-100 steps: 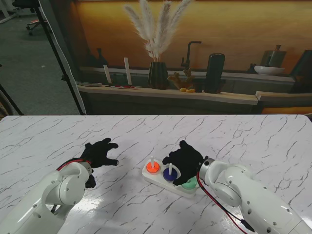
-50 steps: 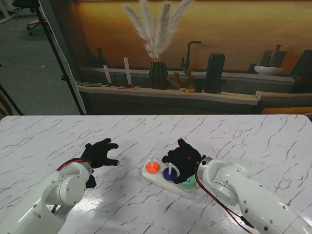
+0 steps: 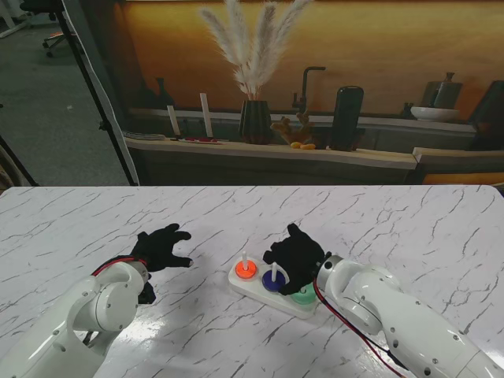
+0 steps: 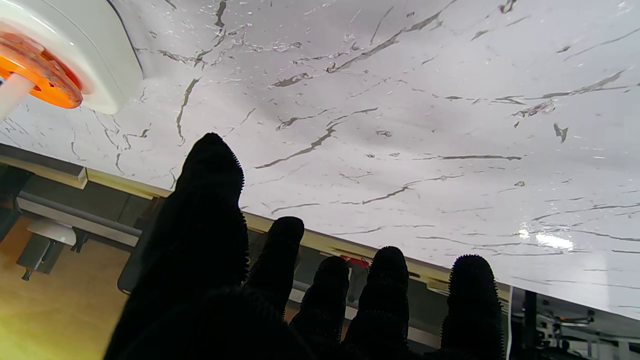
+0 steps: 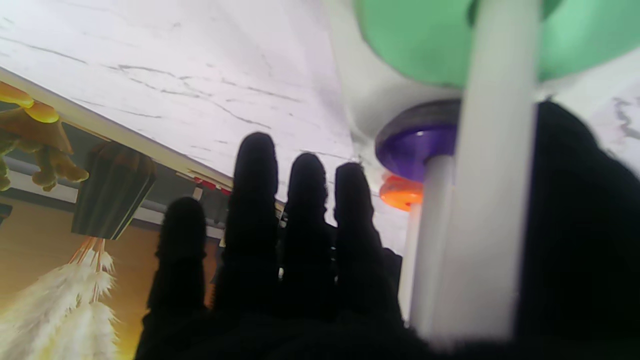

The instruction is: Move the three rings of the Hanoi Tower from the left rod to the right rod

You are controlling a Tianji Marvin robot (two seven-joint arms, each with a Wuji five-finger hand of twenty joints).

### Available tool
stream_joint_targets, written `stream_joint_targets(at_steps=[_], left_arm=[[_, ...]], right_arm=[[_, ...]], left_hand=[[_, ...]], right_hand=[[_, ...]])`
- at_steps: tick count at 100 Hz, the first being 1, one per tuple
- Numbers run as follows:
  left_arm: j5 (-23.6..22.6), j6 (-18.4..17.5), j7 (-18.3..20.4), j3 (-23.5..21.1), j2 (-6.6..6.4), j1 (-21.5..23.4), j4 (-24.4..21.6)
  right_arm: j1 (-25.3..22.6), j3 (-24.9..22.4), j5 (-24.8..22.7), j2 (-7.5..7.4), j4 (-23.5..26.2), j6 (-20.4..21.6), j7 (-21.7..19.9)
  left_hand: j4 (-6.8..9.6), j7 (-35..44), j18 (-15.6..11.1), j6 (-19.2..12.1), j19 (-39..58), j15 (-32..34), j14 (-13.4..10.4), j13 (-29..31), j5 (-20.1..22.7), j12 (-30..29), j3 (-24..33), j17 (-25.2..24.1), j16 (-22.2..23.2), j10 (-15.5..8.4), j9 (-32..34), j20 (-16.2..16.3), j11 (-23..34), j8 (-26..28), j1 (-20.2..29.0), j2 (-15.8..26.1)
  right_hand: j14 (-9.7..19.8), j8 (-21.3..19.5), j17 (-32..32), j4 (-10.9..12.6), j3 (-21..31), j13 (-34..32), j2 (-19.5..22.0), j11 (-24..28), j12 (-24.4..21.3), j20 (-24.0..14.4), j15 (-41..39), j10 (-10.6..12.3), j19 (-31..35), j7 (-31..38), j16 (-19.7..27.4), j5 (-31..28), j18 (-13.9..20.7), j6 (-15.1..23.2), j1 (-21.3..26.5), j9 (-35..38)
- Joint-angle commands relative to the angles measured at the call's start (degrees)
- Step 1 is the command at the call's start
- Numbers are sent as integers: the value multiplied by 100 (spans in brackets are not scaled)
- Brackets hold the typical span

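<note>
Three rings sit on one white base (image 3: 260,287), one to a rod: an orange ring (image 3: 246,270) at the 9 o'clock end, a purple ring (image 3: 273,279) in the middle, a green ring (image 3: 304,296) at the 3 o'clock end (partly hidden in the stand's view). Three white rods in all, the right one (image 5: 492,165) clearest from the right wrist. Two black-gloved hands: the left hand (image 3: 161,247), the right hand (image 3: 295,256).

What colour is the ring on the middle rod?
Purple ring, clearest in the right wrist view.
</note>
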State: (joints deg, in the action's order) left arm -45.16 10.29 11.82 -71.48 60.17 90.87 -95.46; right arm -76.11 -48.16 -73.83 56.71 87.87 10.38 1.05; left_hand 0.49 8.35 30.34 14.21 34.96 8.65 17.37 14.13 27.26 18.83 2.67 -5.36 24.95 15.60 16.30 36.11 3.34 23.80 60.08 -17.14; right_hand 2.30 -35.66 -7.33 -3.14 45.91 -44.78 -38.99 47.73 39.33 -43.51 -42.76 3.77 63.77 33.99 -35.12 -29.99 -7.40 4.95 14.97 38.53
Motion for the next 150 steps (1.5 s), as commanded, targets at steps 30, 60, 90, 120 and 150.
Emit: stream_joint_targets(at_steps=[30, 60, 90, 120, 150], left_arm=[[61, -68, 45, -21, 39, 30, 23], [88, -46, 44, -16, 41, 32, 33], [103, -38, 52, -17, 41, 28, 44], [117, -34, 59, 0, 41, 10, 56], [140, -40, 61, -12, 41, 19, 55]], right_arm=[[61, 139, 489, 130, -506, 393, 440], [72, 130, 513, 86, -405, 519, -28], [146, 219, 485, 72, -431, 511, -98], [163, 247, 496, 79, -471, 483, -22], [252, 375, 482, 69, -553, 445, -23]], left_hand=[[130, 1, 8, 139, -220, -105, 60, -136, 75, -53, -149, -78, -16, 74, -9, -38, -76, -8, 264, 275], [128, 5, 11, 139, -225, -107, 66, -141, 88, -52, -177, -77, -14, 88, -5, -34, -77, -10, 285, 295], [130, 3, 11, 152, -229, -109, 61, -145, 87, -52, -194, -76, -14, 84, -10, -31, -81, -12, 294, 320], [128, 4, 14, 149, -236, -111, 62, -150, 93, -53, -214, -83, -15, 85, -14, -31, -85, -14, 286, 350], [124, 1, 11, 143, -255, -116, 58, -156, 90, -52, -234, -92, -16, 81, -12, -39, -85, -16, 275, 366]], right_hand=[[219, 258, 115, 184, -318, -323, -519, -138, -165, -11, 49, 364, 7, 222, 2, -842, -1485, 767, 1049, 530], [125, 661, 319, 234, -280, 6, -288, -465, -350, 37, 336, 162, -160, -205, 73, -292, -1527, 448, 665, 148], [175, 641, 273, 191, -302, -118, -364, -374, -270, -28, 221, 200, -152, -120, -14, -487, -1554, 417, 815, 233], [164, 697, 295, 205, -326, -56, -270, -356, -243, -64, 185, 171, -144, -250, -29, -210, -1551, 374, 678, 143], [183, 716, 202, 192, -333, -159, -318, -273, -196, -146, 54, 196, -16, -262, -71, -209, -1541, 384, 757, 230]])
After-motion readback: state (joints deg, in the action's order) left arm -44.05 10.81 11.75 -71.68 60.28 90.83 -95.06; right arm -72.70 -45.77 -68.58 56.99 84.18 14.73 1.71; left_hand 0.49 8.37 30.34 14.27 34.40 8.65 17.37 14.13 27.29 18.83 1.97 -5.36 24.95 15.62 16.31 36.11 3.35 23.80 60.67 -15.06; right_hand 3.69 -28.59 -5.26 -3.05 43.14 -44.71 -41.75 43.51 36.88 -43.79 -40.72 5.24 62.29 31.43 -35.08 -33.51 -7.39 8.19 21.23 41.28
